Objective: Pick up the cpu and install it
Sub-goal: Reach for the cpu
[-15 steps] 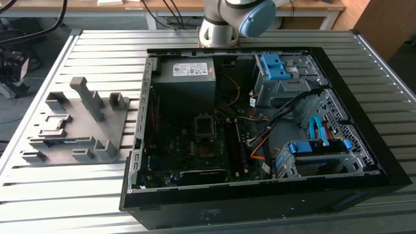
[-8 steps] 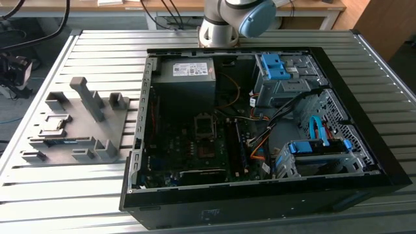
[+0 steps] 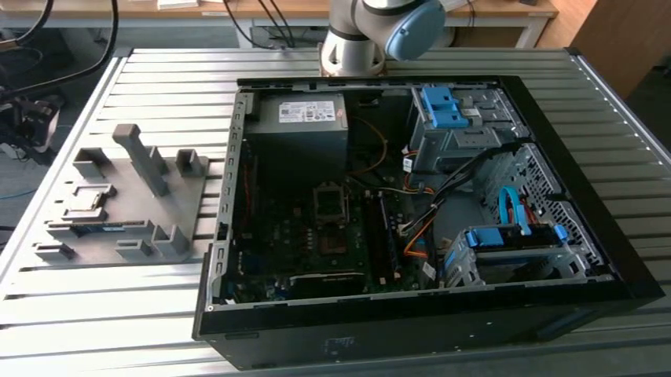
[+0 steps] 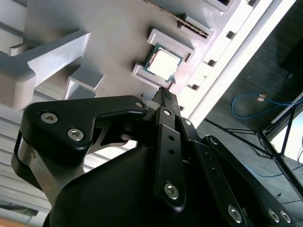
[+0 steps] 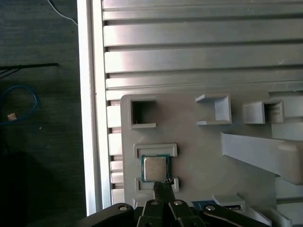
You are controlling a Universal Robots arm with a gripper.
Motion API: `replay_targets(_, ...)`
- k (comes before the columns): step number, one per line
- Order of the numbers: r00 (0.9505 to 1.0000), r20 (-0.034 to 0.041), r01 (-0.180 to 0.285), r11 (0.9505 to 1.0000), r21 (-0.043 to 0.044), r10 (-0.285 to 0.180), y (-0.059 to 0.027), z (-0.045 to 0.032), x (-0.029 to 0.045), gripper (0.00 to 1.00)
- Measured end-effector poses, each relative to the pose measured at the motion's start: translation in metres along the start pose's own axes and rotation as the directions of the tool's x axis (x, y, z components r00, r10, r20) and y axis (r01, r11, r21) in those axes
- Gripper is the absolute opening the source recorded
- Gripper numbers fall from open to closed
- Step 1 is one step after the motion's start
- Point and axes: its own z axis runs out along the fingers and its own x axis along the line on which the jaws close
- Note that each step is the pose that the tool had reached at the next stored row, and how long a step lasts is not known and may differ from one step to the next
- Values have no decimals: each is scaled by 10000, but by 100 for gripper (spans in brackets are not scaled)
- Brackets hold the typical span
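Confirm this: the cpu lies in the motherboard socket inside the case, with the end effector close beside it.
Not right. The cpu lies in a recess of the grey fixture plate, not in the motherboard socket; the first wrist view shows it. The end effector is still above it and off to one side.

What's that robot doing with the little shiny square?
The robot arm's tool hangs above the cpu and off to one side, its tips shut together. The cpu lies in its pocket on the grey holder plate, not picked up yet. The open computer case sits beside that plate on the metal table.
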Motion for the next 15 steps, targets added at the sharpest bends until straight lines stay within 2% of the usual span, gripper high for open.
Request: replay_targets(15, 10000, -1, 1, 10000, 0, -1, -11, 239, 7, 10)
